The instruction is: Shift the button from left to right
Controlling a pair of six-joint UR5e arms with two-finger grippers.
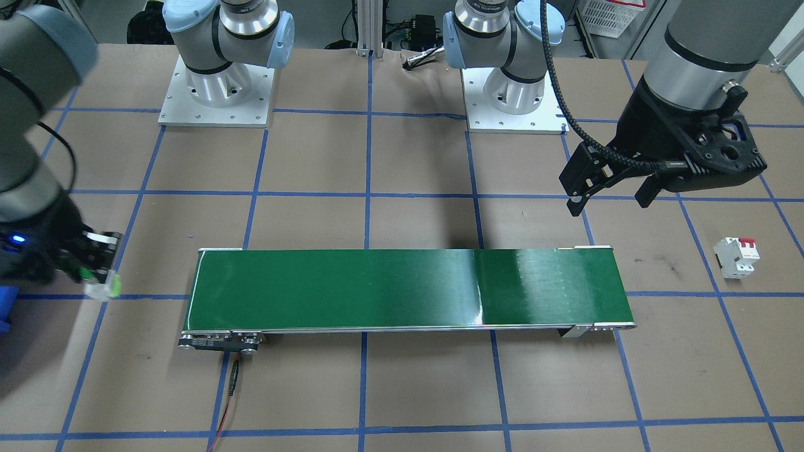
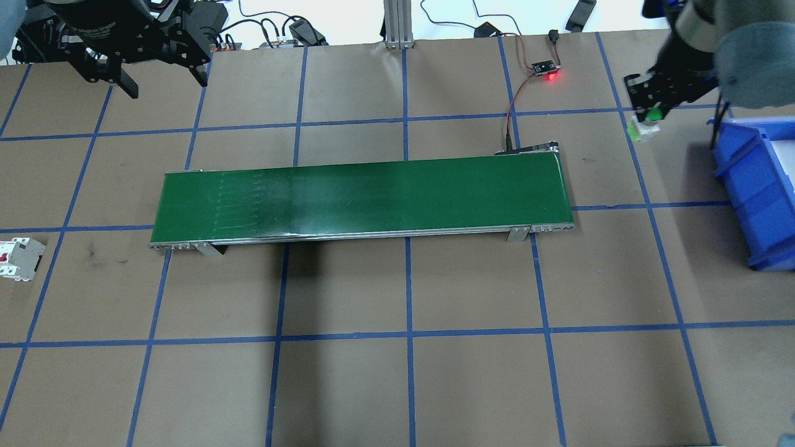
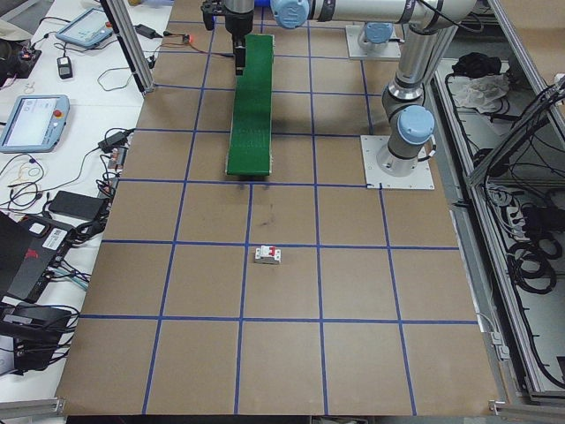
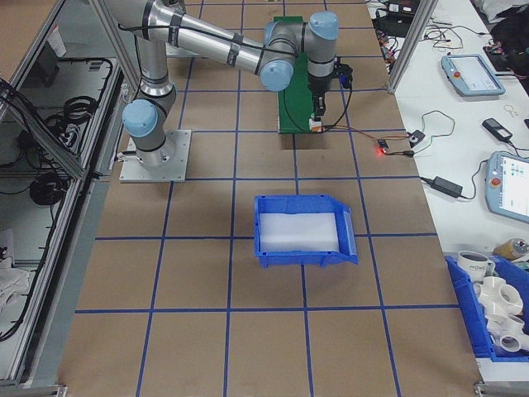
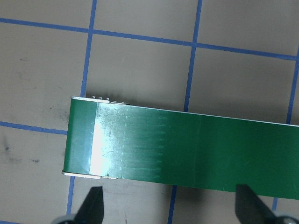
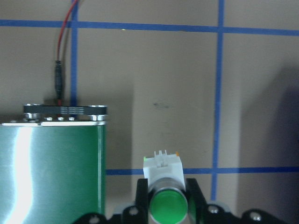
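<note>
Right wrist-mounted view: nearest you, the right gripper (image 6: pixel 166 198) was clamped on the button (image 6: pixel 164 192), green cap toward the camera, held above the table (image 6: pixel 163 74) just off the end of the green conveyor belt (image 6: pixel 51 172). Farther away, your left gripper (image 2: pixel 158 77) hung with its fingers spread wide and nothing between them, near the belt's other end, well apart from the white circuit breaker (image 2: pixel 20 259).

Front and overhead cameras face each other, both looking down on the green conveyor (image 1: pixel 402 289).
</note>
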